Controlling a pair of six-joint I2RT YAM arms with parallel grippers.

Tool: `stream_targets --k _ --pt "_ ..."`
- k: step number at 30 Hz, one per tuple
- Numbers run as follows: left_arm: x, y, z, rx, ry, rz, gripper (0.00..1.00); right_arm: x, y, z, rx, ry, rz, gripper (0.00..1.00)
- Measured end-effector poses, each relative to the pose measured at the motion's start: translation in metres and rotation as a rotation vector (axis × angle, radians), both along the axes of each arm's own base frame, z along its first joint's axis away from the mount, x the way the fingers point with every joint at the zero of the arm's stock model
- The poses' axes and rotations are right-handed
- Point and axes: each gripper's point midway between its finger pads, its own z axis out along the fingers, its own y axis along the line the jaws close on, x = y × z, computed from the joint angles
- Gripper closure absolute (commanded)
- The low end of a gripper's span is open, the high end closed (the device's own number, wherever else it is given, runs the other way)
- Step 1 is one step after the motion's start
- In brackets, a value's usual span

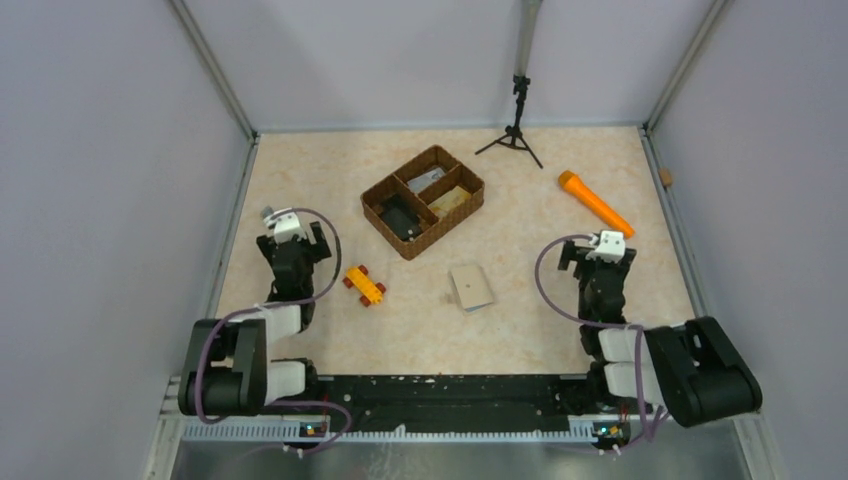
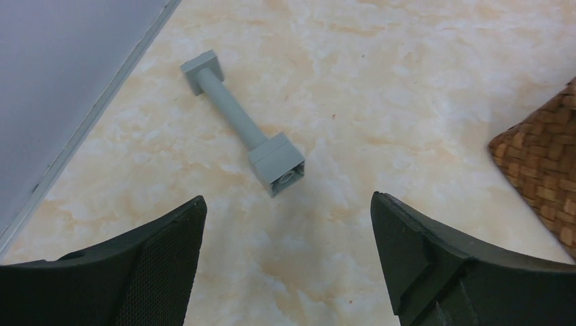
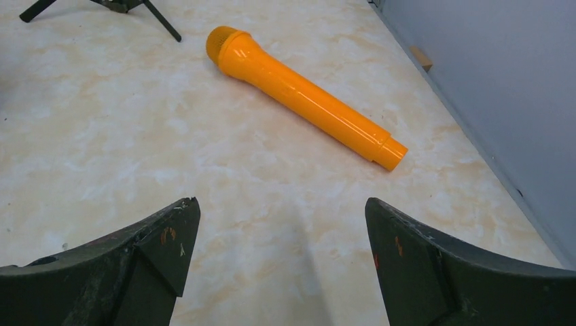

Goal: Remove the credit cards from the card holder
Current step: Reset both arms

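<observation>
Progress. Holder (image 1: 471, 287) lies flat on the worktop (image 1: 560, 180), cream face up and apparently folded shut. No card edge shows at its rim, though the top view is too small to be sure. Neither gripper touches it.

The tray (image 1: 440, 240) is ahead and to the right of the left gripper (image 2: 286, 200). One compartment holds a tan slip (image 1: 452, 199) and another a pale slip (image 1: 432, 179). These may be cards, but I cannot tell. Judgement: either nothing has been pulled yet, or the cards are out and the holder has been reclosed. If the former, everything is left to do: pin the holder, open the flap, draw each card.

Grippers. Left gripper: jaws wide, nothing between them, a grey peg (image 2: 241, 122) just ahead. Right gripper (image 3: 280, 202): jaws wide, empty, an orange microphone (image 3: 306, 95) ahead of it.

Holder position. It is left of the right gripper and slightly behind it, toward the arm bases. It is well to the right of the left gripper, past a toy car (image 1: 364, 285), and roughly between the two arms.

Holder orientation. It is nearly square. The slightly longer axis runs near to far, with the near end skewed toward the right gripper's side. A pale blue strip shows along the near-right edge, likely the opening side.
</observation>
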Motion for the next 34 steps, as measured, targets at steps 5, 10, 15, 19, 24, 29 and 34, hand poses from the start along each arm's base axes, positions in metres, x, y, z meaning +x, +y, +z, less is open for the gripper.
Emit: stream_targets --k 5,10,15,19,24,29,34 --pt "0.018 -0.009 0.006 0.006 -0.077 -0.084 0.08 0.008 -0.009 -0.007 -0.002 -0.005 -0.030 0.10" --pt "0.022 -0.010 -0.019 0.008 -0.011 -0.096 0.01 0.017 -0.011 -0.021 -0.013 0.028 -0.039 0.02" --pt "0.028 -0.003 -0.010 0.009 -0.035 -0.056 0.01 0.034 -0.012 -0.005 0.012 -0.017 -0.048 0.01" --pt "0.028 -0.001 -0.009 0.011 -0.035 -0.043 0.01 0.036 -0.013 -0.005 0.021 -0.016 -0.054 0.01" --pt "0.028 0.000 -0.009 0.012 -0.035 -0.040 0.01 0.036 -0.013 -0.006 0.026 -0.012 -0.054 0.01" --pt "0.028 0.000 -0.009 0.012 -0.035 -0.041 0.01 0.036 -0.013 -0.006 0.028 -0.013 -0.054 0.01" --pt "0.028 0.000 -0.009 0.012 -0.037 -0.041 0.01 0.036 -0.013 -0.006 0.029 -0.013 -0.054 0.01"
